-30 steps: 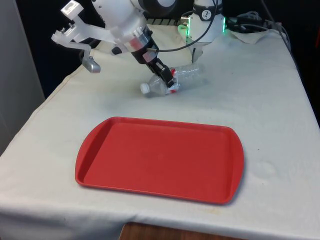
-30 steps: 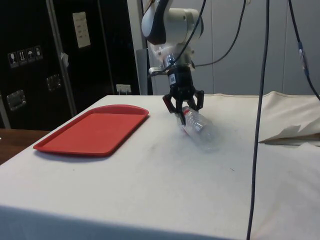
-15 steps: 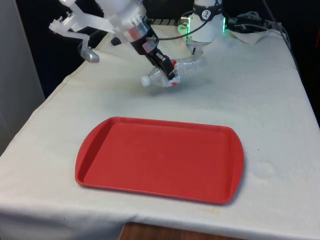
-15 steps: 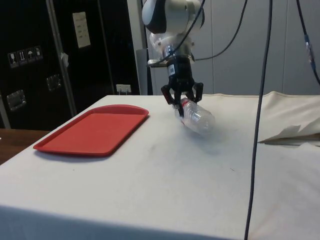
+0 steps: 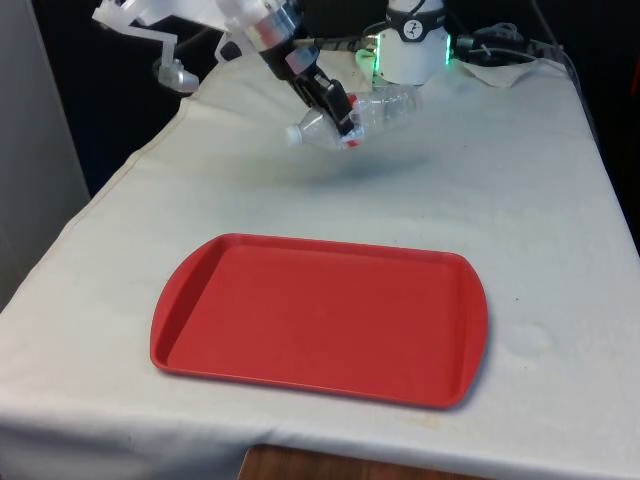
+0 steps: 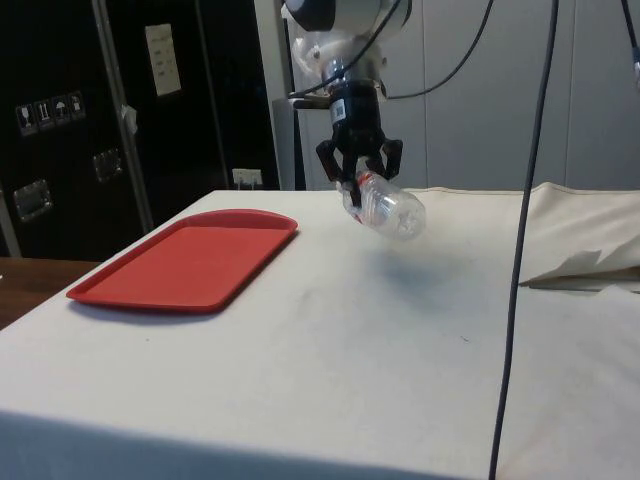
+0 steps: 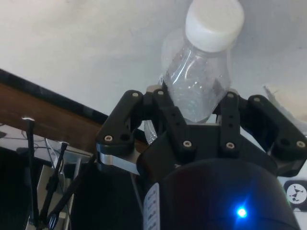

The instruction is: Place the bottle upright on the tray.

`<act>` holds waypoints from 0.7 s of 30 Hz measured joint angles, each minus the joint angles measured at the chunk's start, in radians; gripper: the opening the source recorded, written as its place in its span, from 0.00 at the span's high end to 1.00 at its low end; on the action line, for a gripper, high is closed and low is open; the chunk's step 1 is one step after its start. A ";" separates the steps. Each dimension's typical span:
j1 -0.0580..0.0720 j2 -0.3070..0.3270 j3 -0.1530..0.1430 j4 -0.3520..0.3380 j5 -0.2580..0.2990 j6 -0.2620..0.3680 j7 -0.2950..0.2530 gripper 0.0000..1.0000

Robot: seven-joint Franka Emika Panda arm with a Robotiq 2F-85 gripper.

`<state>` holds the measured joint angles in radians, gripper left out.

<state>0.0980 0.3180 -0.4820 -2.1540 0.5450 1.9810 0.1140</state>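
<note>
A clear plastic bottle [image 5: 375,110] with a white cap hangs in the air over the far part of the table, lying nearly on its side with the cap towards the front view's left. My gripper [image 5: 338,112] is shut on the bottle near its neck. From the side, the bottle [image 6: 390,211] is well above the cloth, held by the gripper [image 6: 358,179]. In the wrist view the fingers [image 7: 175,120] clamp the bottle [image 7: 199,91] below its white cap. The red tray [image 5: 320,315] lies flat on the near part of the table, with nothing on it.
Crumpled cloth and cables [image 5: 500,55] lie at the far right corner of the table in the front view. In the side view a cable [image 6: 520,240] hangs down in front of the table.
The gripper has lifted the bottle off the cloth. It rose steadily over the second and now hangs clear above the table.
</note>
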 measured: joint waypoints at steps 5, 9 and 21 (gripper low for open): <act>0.001 -0.016 0.001 0.000 -0.004 -0.007 0.007 0.66; 0.005 -0.033 0.001 0.000 -0.017 -0.011 0.021 0.66; 0.009 -0.068 0.001 0.005 -0.050 -0.011 0.047 0.66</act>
<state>0.1070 0.2500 -0.4810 -2.1490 0.4950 1.9700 0.1610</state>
